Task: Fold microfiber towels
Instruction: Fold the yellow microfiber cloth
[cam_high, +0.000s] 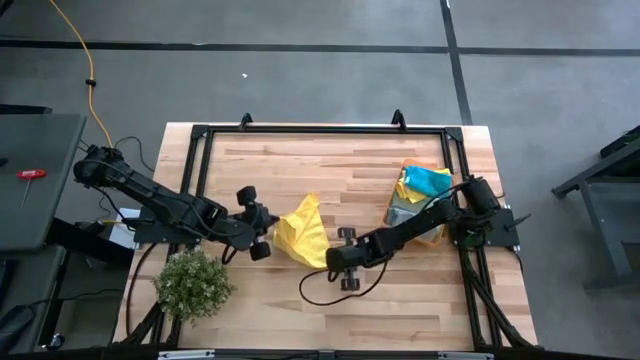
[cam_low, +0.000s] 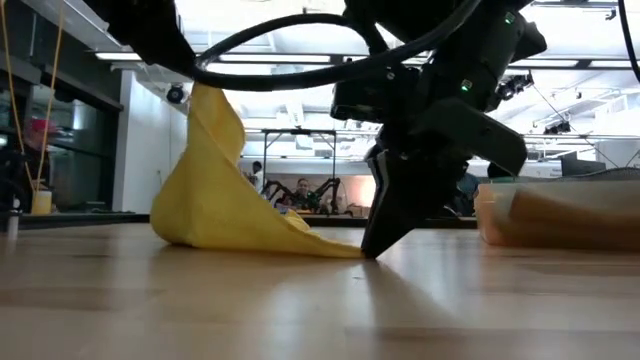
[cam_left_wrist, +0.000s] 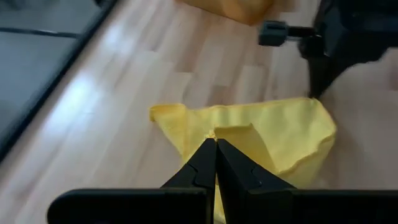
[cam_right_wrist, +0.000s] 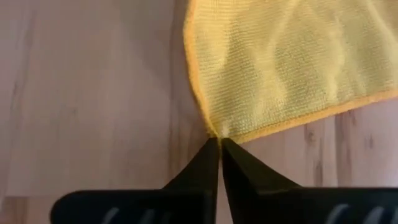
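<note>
A yellow microfiber towel (cam_high: 303, 235) lies in the middle of the table, between my two grippers. My left gripper (cam_high: 272, 233) is shut on the towel's left side and holds that part raised (cam_low: 212, 120). The towel's lower part (cam_low: 250, 235) rests on the wood. My right gripper (cam_high: 332, 263) is shut on the towel's near right corner, down at the table top (cam_low: 368, 250). More towels, teal-blue, yellow and grey (cam_high: 425, 185), lie in the orange bin (cam_high: 400, 212) at the back right. My left gripper pinches a raised fold of the towel (cam_left_wrist: 231, 134) between its two fingers, coming from the table's left and slanting down. That part is lifted, and the cloth slopes from it to the table. My right gripper pinches the tip of the towel's corner (cam_right_wrist: 214, 130), where two stitched edges meet, between its fingertips. The fingers slant down from the table's right. The corner lies flat on the wood.
A small bushy green plant (cam_high: 192, 283) stands at the near left corner. The orange bin (cam_low: 545, 215) sits close behind my right arm. A black metal frame (cam_high: 320, 130) runs round the table's far and side edges. Bare wood lies near the front edge (cam_high: 400, 310).
</note>
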